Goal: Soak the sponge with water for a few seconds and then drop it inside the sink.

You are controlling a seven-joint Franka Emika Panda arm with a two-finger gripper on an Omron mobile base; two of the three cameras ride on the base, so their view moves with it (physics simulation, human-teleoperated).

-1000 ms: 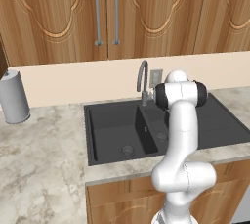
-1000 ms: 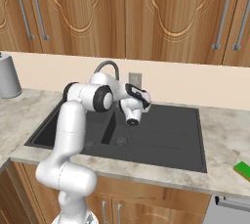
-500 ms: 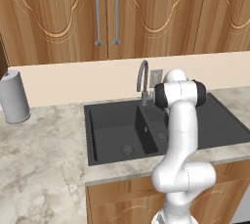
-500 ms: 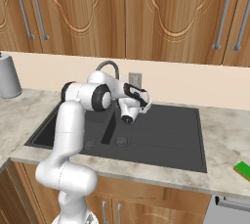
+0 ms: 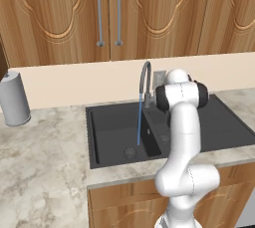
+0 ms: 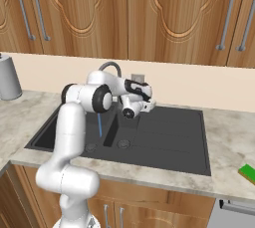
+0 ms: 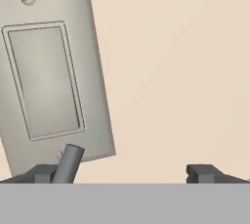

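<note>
Behind the sink point(image 5: 119, 132), the tool point(image 7: 128, 173) is spread wide, empty; water point(image 5: 139, 122) runs.

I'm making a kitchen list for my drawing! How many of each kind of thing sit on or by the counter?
Sponge: 1
Grey canister: 1
Faucet: 1
Water stream: 1
Sink: 1
Wall plate: 1
Total: 6
</note>
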